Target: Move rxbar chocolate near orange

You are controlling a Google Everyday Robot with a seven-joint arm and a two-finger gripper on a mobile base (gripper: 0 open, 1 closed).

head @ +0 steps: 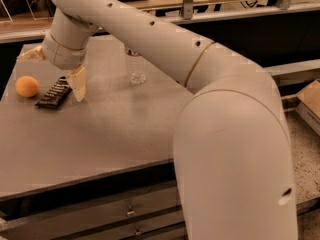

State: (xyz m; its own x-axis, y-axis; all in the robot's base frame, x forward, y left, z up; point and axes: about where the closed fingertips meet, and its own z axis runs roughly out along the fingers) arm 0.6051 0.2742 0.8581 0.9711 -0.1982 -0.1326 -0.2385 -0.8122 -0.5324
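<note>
The rxbar chocolate [54,94], a flat black bar, lies on the grey table [125,129] at the far left. The orange [27,86] sits just left of it, a small gap between them. My gripper [50,78] hangs just above the bar, open and empty. One pale finger [77,84] points down beside the bar's right end, and the other [30,54] sticks out to the left above the orange.
A clear plastic water bottle [136,66] stands at the table's back middle, partly behind my arm [150,39]. My arm's large body [235,154] covers the table's right side. Drawers [130,211] sit under the front edge.
</note>
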